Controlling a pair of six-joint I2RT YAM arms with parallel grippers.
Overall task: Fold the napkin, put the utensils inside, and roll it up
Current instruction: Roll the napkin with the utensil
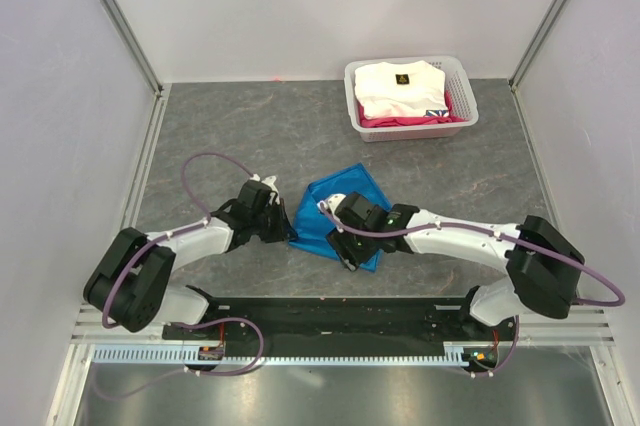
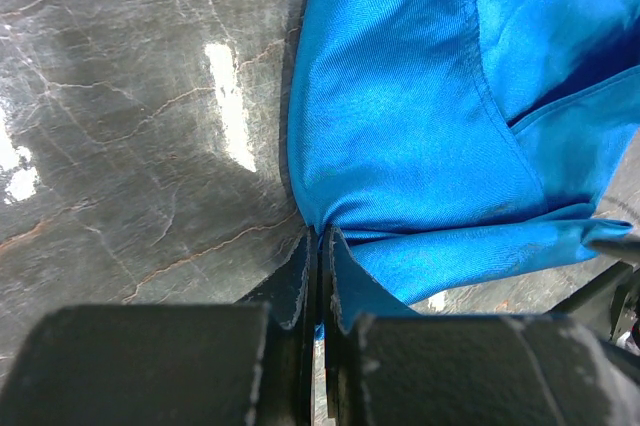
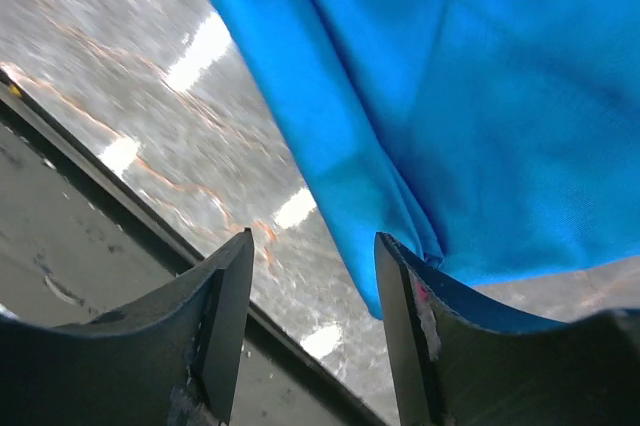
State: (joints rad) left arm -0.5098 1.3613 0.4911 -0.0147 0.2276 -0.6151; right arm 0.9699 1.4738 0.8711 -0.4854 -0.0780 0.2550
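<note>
Napkin (image 1: 345,208) lies on the grey table (image 1: 220,136) between the two arms. It sits bunched and partly doubled over rather than spread flat, with its near edge toward the arm bases.

Left gripper (image 2: 319,242): fingers pressed together, pinching a fold of the napkin's left edge right at the table surface. The cloth fans out from the pinch in creases. Judgement: this grip anchors that side so the cloth cannot slide while the other arm works.

Right gripper (image 3: 315,246): fingers spread, with nothing between them. Table, the dark strip at its near edge and a bit of the napkin show through the gap. The napkin's near right corner hangs just beside the inner face of one finger, possibly touching it; contact cannot be confirmed. Judgement: the gripper is lined up on that corner, either to take it or having just let it go. The views do not say which.

Utensils: not visible in any view. They may be hidden under the cloth or the arms; cannot tell.

Basket (image 1: 462,96) with white and pink folded clothes (image 1: 400,86) stands well apart at the far right. It is not involved.

Judgement on progress: fold stage. The cloth is not yet a tidy folded shape, and no rolling has begun.

Risk: with one side pinned low, a pull on the opposite corner could drag or twist the thin fabric instead of laying it flat.
</note>
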